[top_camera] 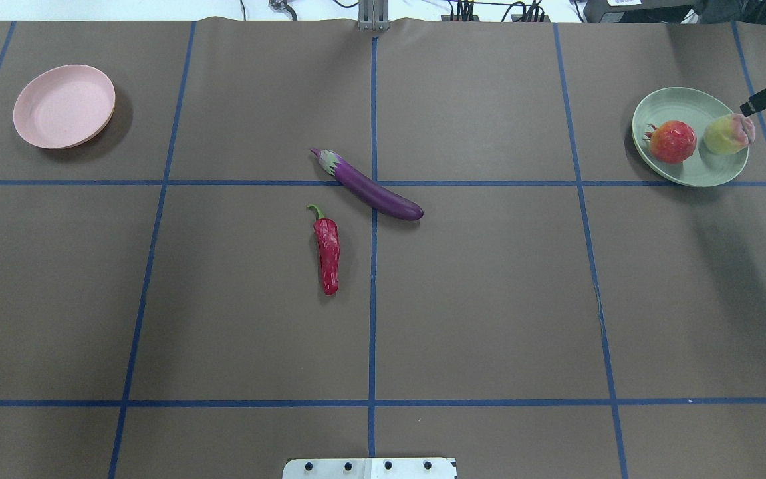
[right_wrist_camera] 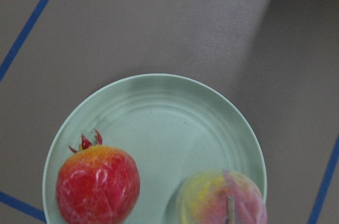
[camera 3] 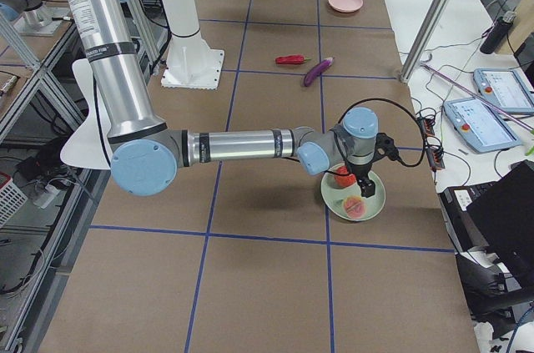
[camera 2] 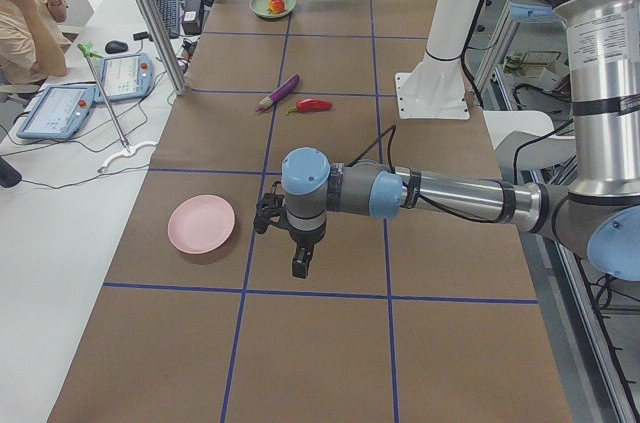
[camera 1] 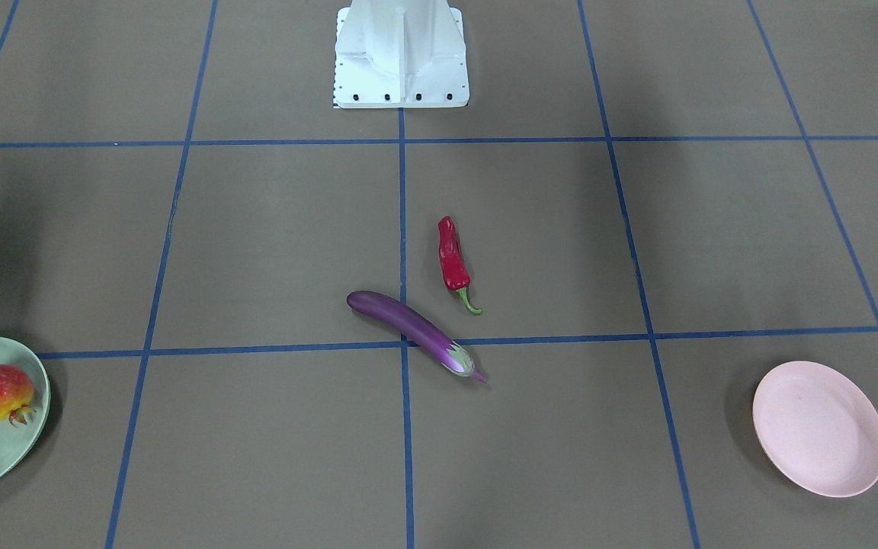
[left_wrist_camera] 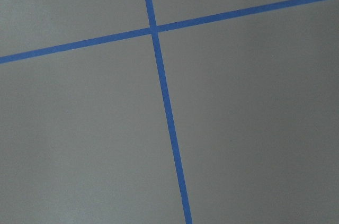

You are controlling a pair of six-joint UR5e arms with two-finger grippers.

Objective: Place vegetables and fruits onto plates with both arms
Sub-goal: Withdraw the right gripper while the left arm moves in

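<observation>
The purple eggplant [top_camera: 370, 189] and the red chili [top_camera: 327, 249] lie side by side at the table's middle, untouched. The pale green plate [top_camera: 679, 106] at the far right holds the bumpy red-and-yellow ball [top_camera: 672, 142] and the peach [top_camera: 727, 134]; the right wrist view shows both on the plate [right_wrist_camera: 159, 113]. My right gripper [top_camera: 747, 108] hovers over the peach at the plate's edge; only one black finger shows, but it is open. The pale pink plate [top_camera: 64, 106] at the far left has nothing on it. My left gripper [camera 2: 300, 268] hangs over bare table beside it, state unclear.
The white pedestal base [camera 1: 401, 57] stands at the robot's edge of the table. Blue tape lines grid the brown table. An aluminium post [camera 2: 150, 13], tablets and a seated person [camera 2: 25, 13] are along the operators' side.
</observation>
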